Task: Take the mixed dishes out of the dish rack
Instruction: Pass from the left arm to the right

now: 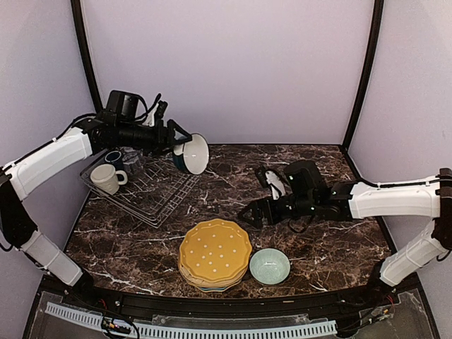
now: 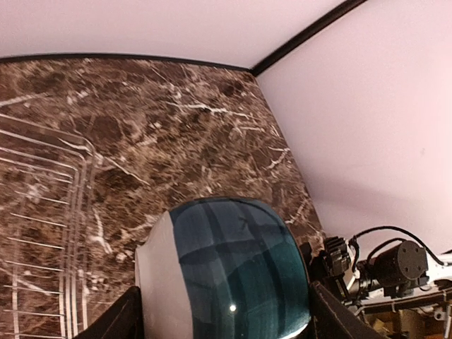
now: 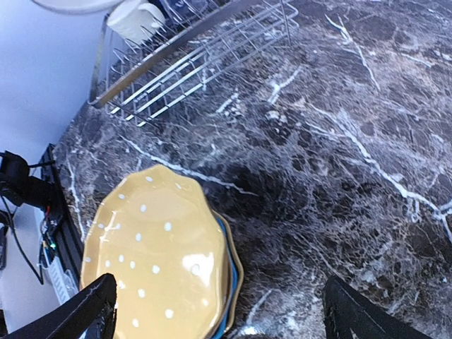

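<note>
- A round bowl [image 2: 226, 268], dark teal outside and white inside, fills the bottom of the left wrist view. The left jaws grip it from both sides.
- This bowl is held in the air, tipped on its side, above the dark brown marbled stone counter [image 1: 332, 240], just right of the rack.
- The silver-grey wire dish rack [image 1: 159, 194] sits at the counter's back left. A cream mug [image 1: 106, 178] stands in it. A dark blue mug [image 1: 114, 158] is behind that, partly hidden by the left arm [image 1: 56, 159].
- Near the front edge lies a stack of scalloped plates. A yellow white-dotted plate [image 1: 215, 251] is on top, and a blue plate [image 3: 227, 265] shows its rim beneath.
- A small pale green bowl [image 1: 269, 265] rests just beside the stack, on its right.
- The right jaws stand wide apart and empty, low over the counter right of centre.
</note>
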